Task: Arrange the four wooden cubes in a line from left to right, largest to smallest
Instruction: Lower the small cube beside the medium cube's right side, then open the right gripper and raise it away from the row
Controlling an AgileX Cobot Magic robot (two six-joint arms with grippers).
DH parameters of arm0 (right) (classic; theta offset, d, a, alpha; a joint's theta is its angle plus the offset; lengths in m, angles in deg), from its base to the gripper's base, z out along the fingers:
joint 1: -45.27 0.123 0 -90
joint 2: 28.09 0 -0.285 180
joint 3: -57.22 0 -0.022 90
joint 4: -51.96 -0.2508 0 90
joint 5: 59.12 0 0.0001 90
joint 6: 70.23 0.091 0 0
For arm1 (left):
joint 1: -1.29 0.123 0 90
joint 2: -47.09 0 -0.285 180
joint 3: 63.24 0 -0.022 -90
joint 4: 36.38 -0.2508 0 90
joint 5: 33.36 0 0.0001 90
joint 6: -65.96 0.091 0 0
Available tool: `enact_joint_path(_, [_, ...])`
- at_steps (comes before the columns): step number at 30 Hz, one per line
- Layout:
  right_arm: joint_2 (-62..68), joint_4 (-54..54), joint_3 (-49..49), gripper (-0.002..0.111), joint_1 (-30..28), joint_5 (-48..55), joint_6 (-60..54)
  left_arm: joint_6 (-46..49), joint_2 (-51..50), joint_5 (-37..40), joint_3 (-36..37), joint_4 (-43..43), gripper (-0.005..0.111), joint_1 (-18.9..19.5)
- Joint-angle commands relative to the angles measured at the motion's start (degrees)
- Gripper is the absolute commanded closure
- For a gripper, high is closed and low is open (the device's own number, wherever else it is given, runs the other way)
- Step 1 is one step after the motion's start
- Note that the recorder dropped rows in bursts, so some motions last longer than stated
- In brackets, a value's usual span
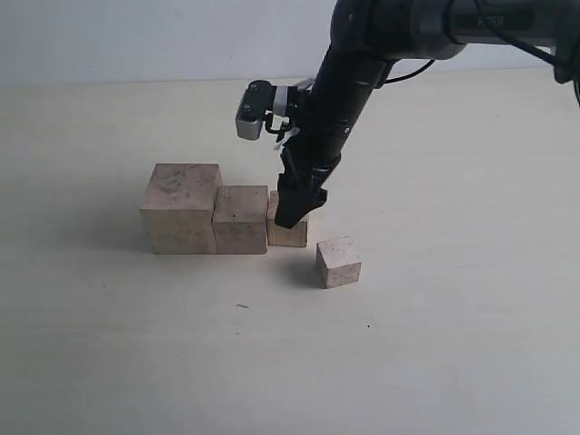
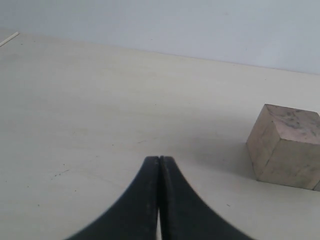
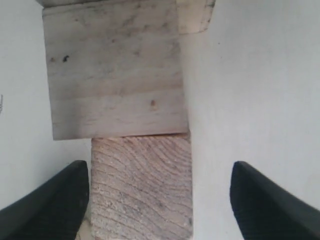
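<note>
Hanging over the middle of the exterior frame, the right gripper stands wide open astride the third-largest cube, gripping nothing, though one finger may be brushing its side. That cube touches the second-largest cube, which touches the largest cube further left. The smallest cube sits apart, lower right. The left gripper is closed and empty.
</note>
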Motion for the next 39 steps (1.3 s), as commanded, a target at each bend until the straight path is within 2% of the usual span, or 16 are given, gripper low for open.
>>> enact_joint_path(1, [-1.24,0.10,-0.24,0.034,-0.33,0.19,1.31,0.00,0.34,-0.55,0.21,-0.06,0.107,-0.35])
enact_joint_path(9, [-6.24,1.67,-0.24,0.035,-0.33,0.19,5.45,0.00,0.34,-0.55,0.21,-0.06,0.107,-0.35])
enact_joint_path(11, [-7.77,3.63,-0.24,0.037,-0.33,0.32,11.24,0.00,0.34,-0.55,0.21,-0.06,0.107,-0.35])
enact_joint_path(14, [-9.92,7.28,-0.24,0.043,-0.33,2.54,27.06,0.00,0.34,-0.55,0.21,-0.06,0.107,-0.35])
enact_joint_path(17, [-12.13,9.48,-0.24,0.057,-0.33,7.96,37.02,0.00,0.34,-0.55,0.21,-0.06,0.107,-0.35])
enact_joint_path(20, [-14.48,9.60,-0.24,0.078,-0.33,7.96,36.75,0.00,0.34,-0.55,0.21,-0.06,0.107,-0.35])
enact_joint_path(23, [-16.83,7.37,-0.24,0.105,-0.33,7.96,38.12,0.00,0.34,-0.55,0.21,-0.06,0.107,-0.35])
enact_joint_path(24, [-17.78,6.30,-0.24,0.108,-0.33,7.52,39.81,0.00,0.34,-0.55,0.21,-0.06,0.107,-0.35])
enact_joint_path(28, [-21.19,7.16,-1.44,0.108,-0.33,2.86,52.33,0.00,0.34,-0.55,0.21,-0.06,0.107,-0.35])
enact_joint_path(30, [-23.98,7.64,-4.54,0.108,-0.33,-0.10,52.34,0.00,0.34,-0.55,0.21,-0.06,0.107,-0.35])
enact_joint_path(36, [-34.82,6.84,-21.83,0.108,-0.18,-12.44,53.39,0.00,0.34,-0.55,0.21,-0.06,0.107,-0.35])
enact_joint_path(39, [-37.18,6.20,-29.40,0.108,-0.18,-15.51,55.84,0.00,0.34,-0.55,0.21,-0.06,0.107,-0.35])
